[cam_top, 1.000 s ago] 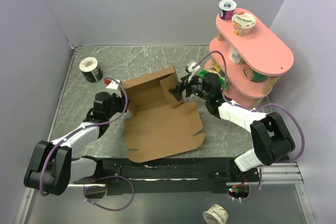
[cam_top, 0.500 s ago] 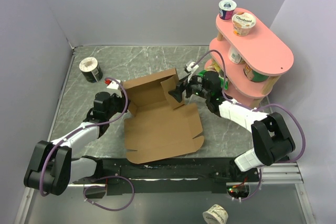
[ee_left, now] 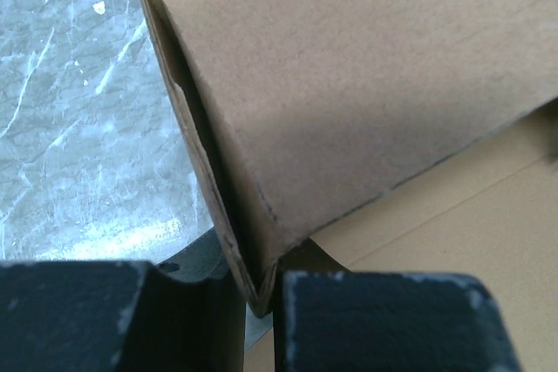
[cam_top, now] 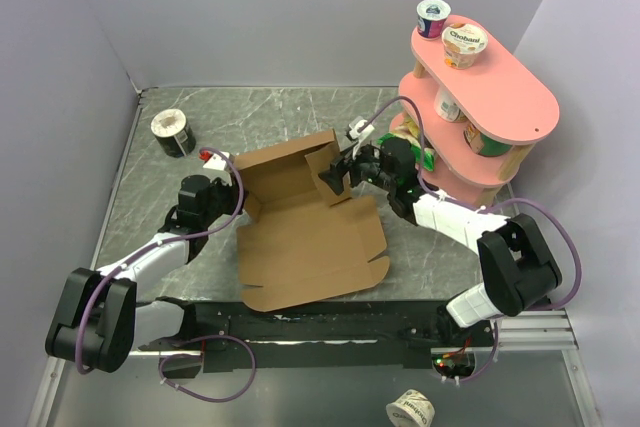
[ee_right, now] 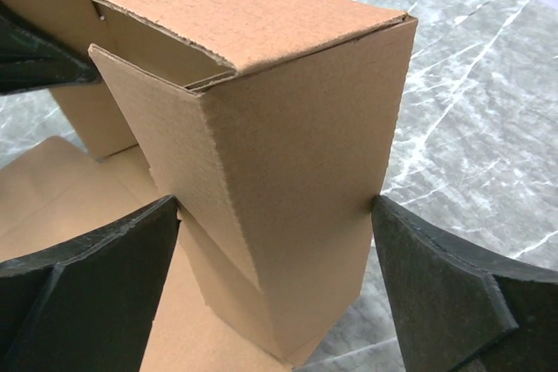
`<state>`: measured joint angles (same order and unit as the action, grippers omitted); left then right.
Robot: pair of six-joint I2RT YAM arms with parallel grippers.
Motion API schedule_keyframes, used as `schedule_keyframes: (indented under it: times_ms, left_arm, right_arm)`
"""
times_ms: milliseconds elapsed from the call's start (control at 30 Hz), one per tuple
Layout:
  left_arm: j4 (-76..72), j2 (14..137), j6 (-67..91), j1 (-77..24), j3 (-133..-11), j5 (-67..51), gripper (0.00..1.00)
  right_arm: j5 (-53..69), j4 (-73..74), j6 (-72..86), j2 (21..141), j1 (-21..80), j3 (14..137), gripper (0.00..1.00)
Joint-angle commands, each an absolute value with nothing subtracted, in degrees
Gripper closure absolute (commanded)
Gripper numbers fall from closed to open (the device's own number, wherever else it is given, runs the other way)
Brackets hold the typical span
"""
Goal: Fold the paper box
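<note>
The paper box is a brown cardboard mailer lying open mid-table, with its back wall and side walls raised. My left gripper is at the box's left wall. In the left wrist view its fingers are shut on the edge of that wall. My right gripper is at the box's right side wall. In the right wrist view it stands open, straddling the upright wall and its folded corner flap. A fingertip touches the cardboard on each side.
A pink tiered shelf with yogurt cups stands at the right, just behind my right arm. A dark cup lies on the marble table at the back left. Grey walls close in the left side and the back.
My right gripper has shifted slightly left with the right side wall and flap between its fingers. The left arm and the rest of the box have not moved.
</note>
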<state>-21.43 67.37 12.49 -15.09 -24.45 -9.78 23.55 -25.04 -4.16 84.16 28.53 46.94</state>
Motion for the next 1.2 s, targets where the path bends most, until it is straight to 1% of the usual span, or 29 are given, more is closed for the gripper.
schedule_keyframes:
  times_ms: [0, 33, 67, 133, 167, 233, 267, 400, 500, 533, 567, 633, 667, 700, 733, 900, 933, 1033, 1167]
  left_arm:
    - [-26.5, 66.8, 11.8, -18.0, -27.8, -23.6, 0.88]
    - [-26.6, 66.8, 11.8, -18.1, -27.8, -23.7, 0.87]
    - [-26.7, 66.7, 11.8, -18.1, -27.7, -23.8, 0.87]
    - [-26.8, 66.8, 11.7, -18.1, -27.8, -24.2, 0.87]
    - [-26.7, 66.9, 11.6, -18.2, -27.8, -24.3, 0.87]
    - [-26.7, 67.0, 11.6, -18.2, -27.8, -24.5, 0.87]
    - [-26.7, 67.0, 11.5, -18.2, -27.8, -24.4, 0.88]
    - [-26.5, 66.9, 11.4, -18.3, -27.8, -24.2, 0.87]
    - [-25.9, 66.9, 11.6, -18.3, -27.9, -22.5, 0.88]
    - [-25.3, 67.0, 11.7, -18.4, -28.3, -21.2, 0.88]
    - [-24.8, 67.2, 11.8, -18.4, -28.5, -17.5, 0.89]
    - [-22.2, 67.1, 11.3, -18.6, -29.5, -13.3, 0.89]
    - [-21.2, 67.2, 10.9, -18.6, -29.9, -11.1, 0.89]
    - [-20.7, 67.1, 10.6, -18.8, -30.1, -8.5, 0.89]
    - [-20.6, 67.1, 10.4, -18.8, -30.1, -7.4, 0.89]
    - [-19.1, 68.6, 9.0, -20.0, -31.1, -3.0, 0.89]
    - [-18.7, 69.3, 8.8, -20.4, -31.5, -0.7, 0.89]
    - [-17.8, 71.5, 7.6, -22.5, -33.0, 3.1, 0.89]
    - [-18.9, 73.6, 6.0, -24.8, -34.0, 4.1, 0.89]
  right_arm:
    - [21.1, -30.2, -4.1, 86.0, 30.9, 50.3, 0.17]
    - [20.8, -30.6, -4.0, 86.3, 30.9, 50.2, 0.21]
    - [20.7, -30.9, -3.6, 86.4, 31.0, 50.3, 0.28]
    - [20.2, -31.7, -3.3, 86.5, 31.0, 50.1, 0.32]
    - [20.1, -31.9, -3.3, 86.5, 31.1, 50.2, 0.37]
    - [20.0, -31.6, -3.4, 86.7, 31.1, 50.6, 0.41]
    - [20.0, -31.5, -3.4, 86.8, 31.1, 50.8, 0.46]
    - [19.8, -31.0, -3.4, 87.2, 31.1, 51.4, 0.53]
    - [19.9, -31.1, -3.3, 87.4, 31.0, 51.3, 0.54]
    - [20.0, -30.8, -3.4, 87.3, 31.0, 51.2, 0.52]
    - [20.0, -30.6, -3.4, 87.1, 30.9, 51.2, 0.39]
    - [20.0, -30.5, -3.3, 86.4, 31.0, 50.3, 0.18]
    - [20.0, -30.5, -3.3, 86.1, 30.9, 49.6, 0.05]
    - [20.0, -30.4, -3.3, 85.8, 30.9, 49.2, 0.02]
    - [20.0, -30.3, -3.3, 85.6, 30.9, 48.8, 0.00]
    - [21.8, -31.6, -0.2, 83.4, 29.0, 44.8, 0.00]
    - [23.5, -32.2, 2.3, 82.9, 28.6, 44.0, 0.00]
    - [23.9, -32.8, 2.8, 81.3, 27.7, 41.6, 0.00]
    - [23.0, -32.8, 1.9, 82.3, 27.8, 40.5, 0.00]
